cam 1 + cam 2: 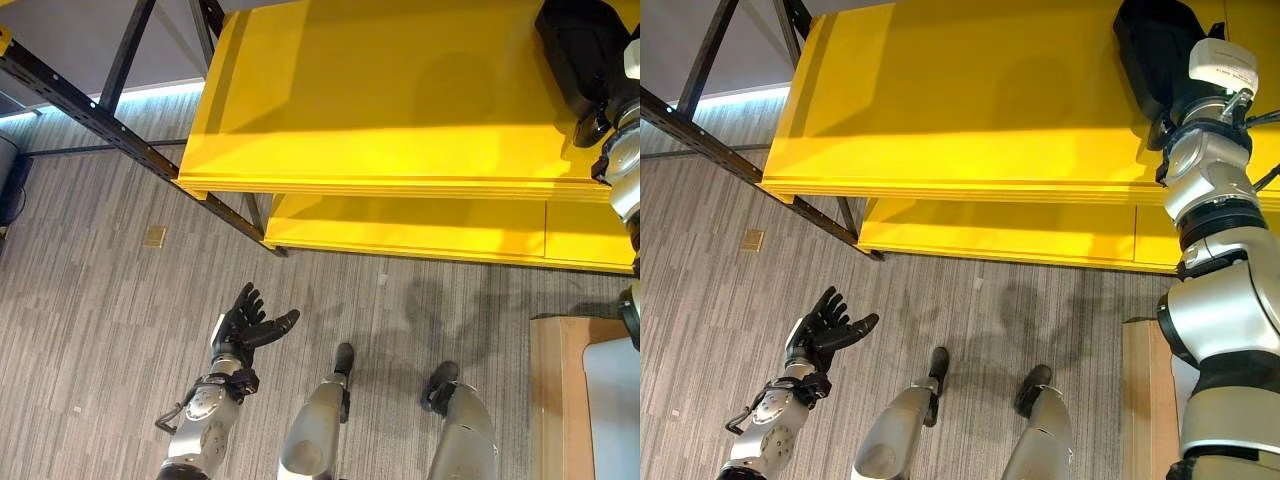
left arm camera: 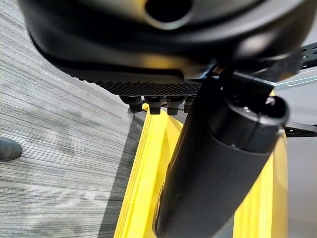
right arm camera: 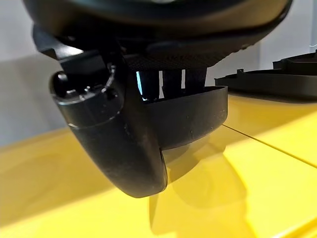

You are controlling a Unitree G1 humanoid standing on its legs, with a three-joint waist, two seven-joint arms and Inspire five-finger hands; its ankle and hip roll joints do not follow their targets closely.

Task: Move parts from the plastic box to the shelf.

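My right hand (image 1: 1185, 105) is raised over the back right of the top yellow shelf board (image 1: 380, 100). It is shut on a black plastic part (image 1: 1152, 50). In the right wrist view the thumb (image 3: 114, 139) and fingers pinch the part's rim (image 3: 195, 116) just above the board. Another black part (image 3: 280, 79) lies flat on the same board beyond it. High over the floor, my left hand (image 1: 250, 325) hangs open with spread fingers and holds nothing.
A lower yellow shelf board (image 1: 400, 225) sits under the top one. Dark metal frame bars (image 1: 90, 115) run diagonally at the left. A wooden surface (image 1: 555, 400) with a pale box (image 1: 612, 400) stands at the lower right. The floor is grey striped carpet.
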